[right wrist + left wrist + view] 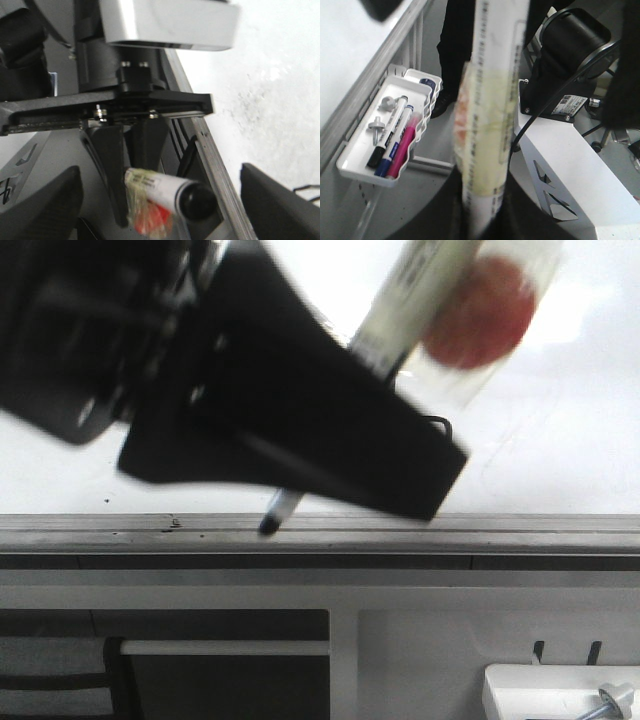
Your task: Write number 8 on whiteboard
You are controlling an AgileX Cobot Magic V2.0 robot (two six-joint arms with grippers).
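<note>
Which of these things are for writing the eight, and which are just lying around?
For the job: the white-barrelled marker with red tape; the glossy white whiteboard.
Lying about: the white plastic tray; its black, blue and pink spare markers.

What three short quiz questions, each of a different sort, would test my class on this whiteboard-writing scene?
1. True or false: the marker is held by the right gripper.
2. In the front view, where is the marker's tip?
A. In front of the grey ledge along the whiteboard
B. Inside the white tray
C. Near the board's top edge
3. Fill in: the white tray in the left wrist view holds a black, a blue and a ____ pen.

Key: 1. False, the left gripper holds it. 2. A. 3. Pink.
</note>
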